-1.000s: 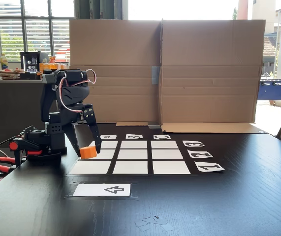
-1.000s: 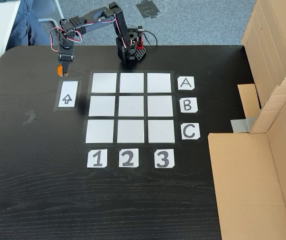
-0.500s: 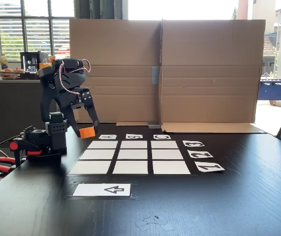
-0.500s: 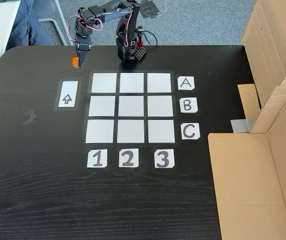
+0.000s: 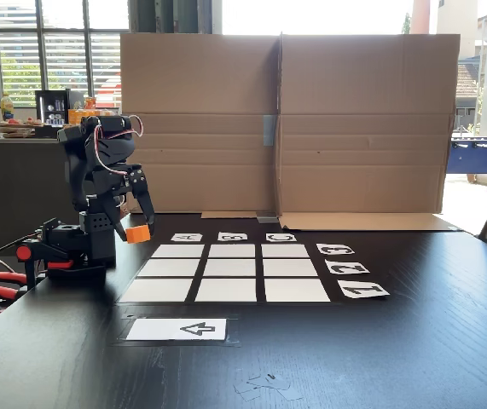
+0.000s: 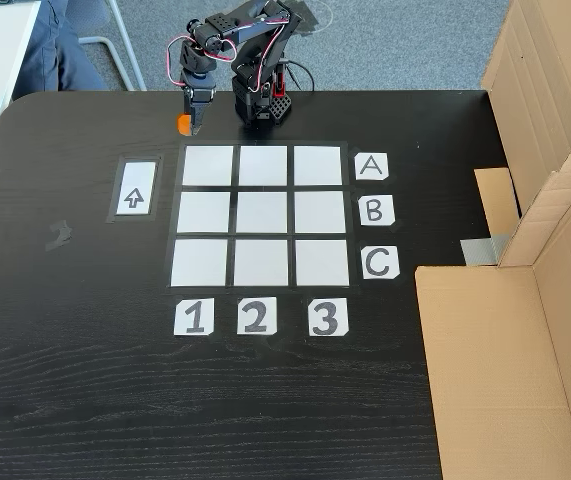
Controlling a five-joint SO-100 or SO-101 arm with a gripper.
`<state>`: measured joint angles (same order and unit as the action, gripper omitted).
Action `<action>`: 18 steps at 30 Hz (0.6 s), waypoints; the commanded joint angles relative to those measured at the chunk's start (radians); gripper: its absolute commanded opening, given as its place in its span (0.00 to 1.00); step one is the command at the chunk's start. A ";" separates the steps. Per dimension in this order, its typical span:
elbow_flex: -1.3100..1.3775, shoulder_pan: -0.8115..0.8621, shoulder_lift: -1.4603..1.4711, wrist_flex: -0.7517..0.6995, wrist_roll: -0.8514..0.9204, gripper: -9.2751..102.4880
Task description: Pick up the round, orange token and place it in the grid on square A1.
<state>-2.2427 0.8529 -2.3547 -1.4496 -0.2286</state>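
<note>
You had the small bright orange token (image 5: 137,233) pinched between the two black fingers of the gripper (image 5: 137,232), the jaws closed on its sides, and it hung in the air clear of the black wooden tabletop (image 5: 397,341). Over the last second it had moved roughly level from beside the white arrow card (image 6: 134,188) and swung back toward the arm's black base (image 6: 261,103). In the top-down fixed view the token (image 6: 183,124) sat just outside the far edge of the white 3x3 grid (image 6: 261,216), close to the corner cell in line with the "A" card (image 6: 370,166) and the "1" card (image 6: 193,316).

That meant the pick was done and the carry was under way. Square A1 (image 6: 208,166) lay just beside the token's position in that view, so you probably needed only a short reach forward and a descent before releasing.

Some things you could not read well. From above, the gripper (image 6: 191,124) covered most of the token, leaving only an orange sliver, so how squarely the fingers held it was unclear. In the low front fixed view the grid (image 5: 226,273) was strongly foreshortened and its letter cards appeared mirrored or upside down, so judging the token's height over the cells or its offset from the corner cell was hard. The clamps (image 5: 4,285) at the table edge were partly cut off by the frame.
</note>
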 commanded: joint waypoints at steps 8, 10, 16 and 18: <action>-0.164 -0.063 -0.018 0.029 0.037 0.17; -0.170 -0.063 0.018 0.054 0.037 0.17; -0.209 -0.063 0.140 0.169 0.032 0.17; -0.224 -0.063 0.175 0.210 0.029 0.17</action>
<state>-2.4605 0.7961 -2.2074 -1.2793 -0.1994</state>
